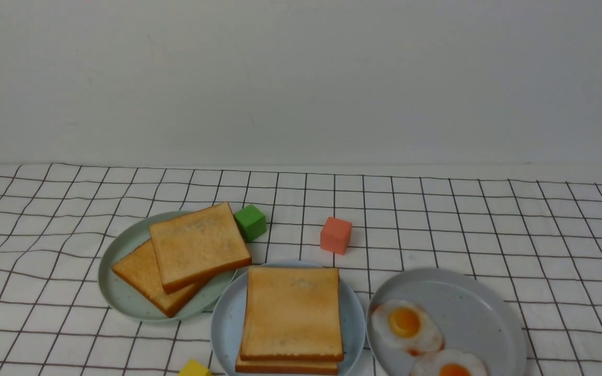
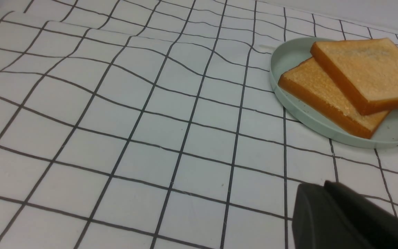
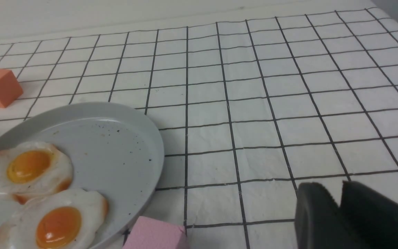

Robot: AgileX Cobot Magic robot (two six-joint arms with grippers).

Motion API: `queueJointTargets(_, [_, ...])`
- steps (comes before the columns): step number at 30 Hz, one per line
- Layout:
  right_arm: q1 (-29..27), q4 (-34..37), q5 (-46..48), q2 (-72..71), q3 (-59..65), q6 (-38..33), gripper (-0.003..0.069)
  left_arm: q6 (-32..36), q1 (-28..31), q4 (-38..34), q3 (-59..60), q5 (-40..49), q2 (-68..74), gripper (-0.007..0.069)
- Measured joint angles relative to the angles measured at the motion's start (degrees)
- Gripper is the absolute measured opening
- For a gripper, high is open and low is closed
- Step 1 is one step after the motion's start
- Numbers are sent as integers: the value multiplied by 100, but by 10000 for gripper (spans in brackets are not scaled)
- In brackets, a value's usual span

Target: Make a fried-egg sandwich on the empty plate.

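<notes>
The fried-egg sandwich [image 1: 291, 313], two toast slices stacked as one pile, lies on the light-blue plate [image 1: 225, 324] at the front middle. I cannot see what lies between the slices. Neither gripper shows in the front view. In the left wrist view my left gripper [image 2: 318, 185] hangs over bare cloth with its jaws together, holding nothing. In the right wrist view my right gripper [image 3: 330, 186] stands over bare cloth beside the grey plate [image 3: 116, 138]. A narrow gap shows between its tips, and nothing is in it.
Two loose toast slices [image 1: 196, 243] overlap on a pale green plate [image 1: 118, 292] at the left. Two fried eggs [image 1: 405, 324] lie on the grey plate [image 1: 468, 308] at the right. Green [image 1: 250, 222], red [image 1: 335, 235], yellow [image 1: 194, 368] and pink [image 3: 154, 235] cubes lie around the plates.
</notes>
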Motion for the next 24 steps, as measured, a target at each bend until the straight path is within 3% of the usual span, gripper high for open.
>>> queueJointTargets(24, [0, 0, -1, 0, 0, 0, 179, 0, 0, 0, 0, 0, 0, 56])
